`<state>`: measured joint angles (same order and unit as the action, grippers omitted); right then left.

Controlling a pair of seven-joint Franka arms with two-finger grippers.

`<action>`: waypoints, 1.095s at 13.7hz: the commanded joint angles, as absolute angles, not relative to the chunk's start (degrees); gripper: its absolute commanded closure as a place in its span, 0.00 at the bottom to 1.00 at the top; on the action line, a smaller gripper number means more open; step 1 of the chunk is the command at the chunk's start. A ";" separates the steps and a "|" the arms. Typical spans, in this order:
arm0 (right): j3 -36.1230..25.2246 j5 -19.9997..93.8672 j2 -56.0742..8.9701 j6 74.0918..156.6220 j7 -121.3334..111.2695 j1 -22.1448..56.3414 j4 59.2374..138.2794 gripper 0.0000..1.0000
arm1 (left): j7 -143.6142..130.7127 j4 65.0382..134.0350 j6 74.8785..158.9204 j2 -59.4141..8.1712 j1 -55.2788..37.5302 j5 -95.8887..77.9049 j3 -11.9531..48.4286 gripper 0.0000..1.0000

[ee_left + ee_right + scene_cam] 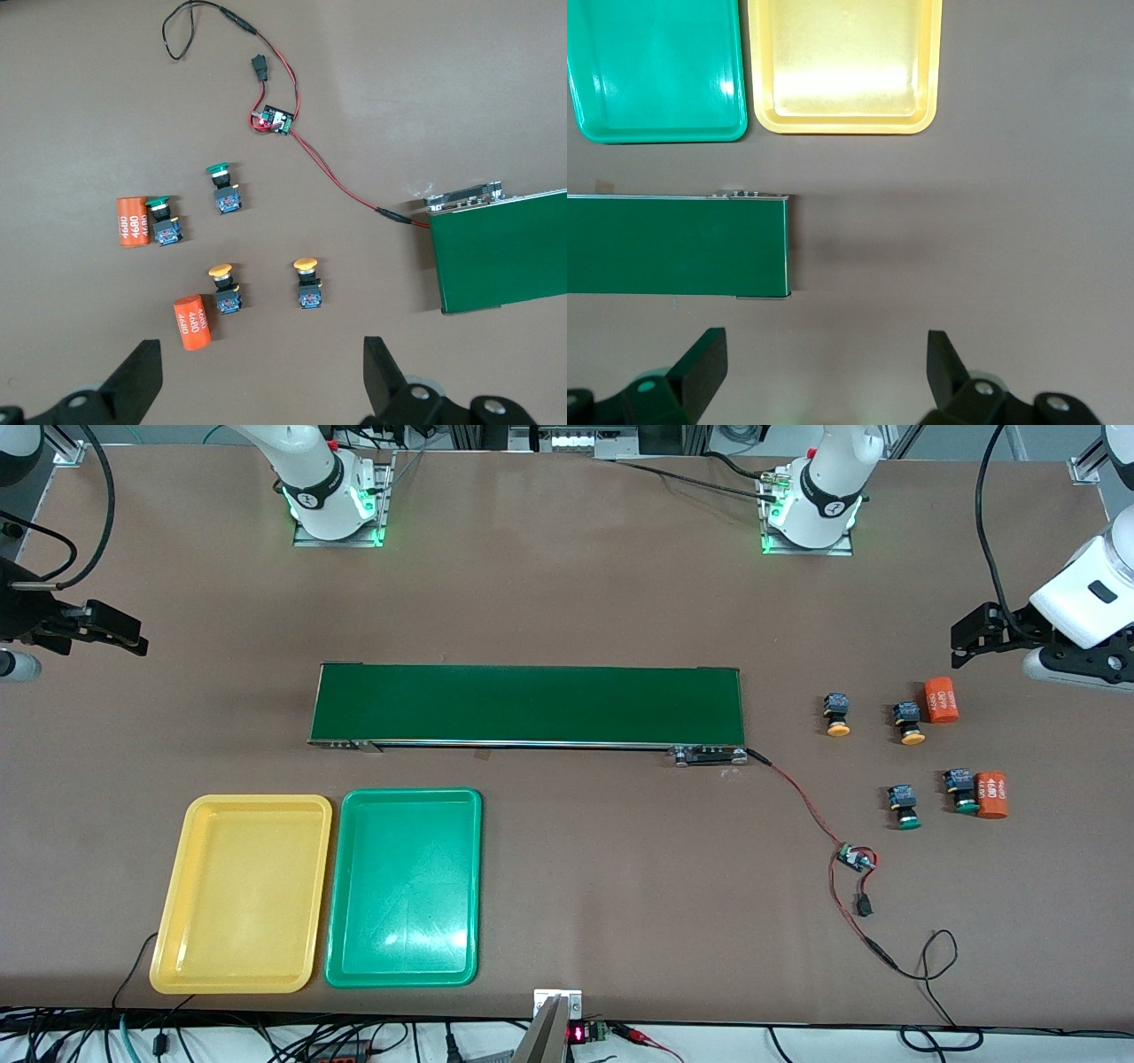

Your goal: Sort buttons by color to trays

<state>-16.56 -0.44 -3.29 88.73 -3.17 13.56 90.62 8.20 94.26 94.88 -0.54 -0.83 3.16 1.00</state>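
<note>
Four buttons lie toward the left arm's end of the table. The two yellow-capped ones [837, 716] [909, 723] are farther from the front camera than the two green-capped ones [904, 807] [961, 791]. My left gripper [964, 645] hangs open and empty over bare table beside them; its wrist view shows the yellow pair [224, 288] [307, 282] and the green pair [221, 186] [161, 220]. The yellow tray [241, 893] and the green tray [405, 886] sit side by side, both empty, toward the right arm's end. My right gripper [124, 636] waits open over that end.
A long dark-green conveyor belt [528, 705] lies mid-table, and a red-black cable runs from it to a small circuit board [855, 859]. Two orange numbered cylinders [942, 700] [992, 794] lie against the buttons.
</note>
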 commanded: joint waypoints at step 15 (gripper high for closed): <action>-16.44 -1.05 -2.02 88.95 -2.37 13.80 91.32 0.00 | 11.33 98.59 95.86 -11.86 13.44 2.81 0.62 0.00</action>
<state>-16.56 -0.44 -3.28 88.84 -3.17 13.57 90.62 9.55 95.92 93.98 -11.01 11.12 3.17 0.35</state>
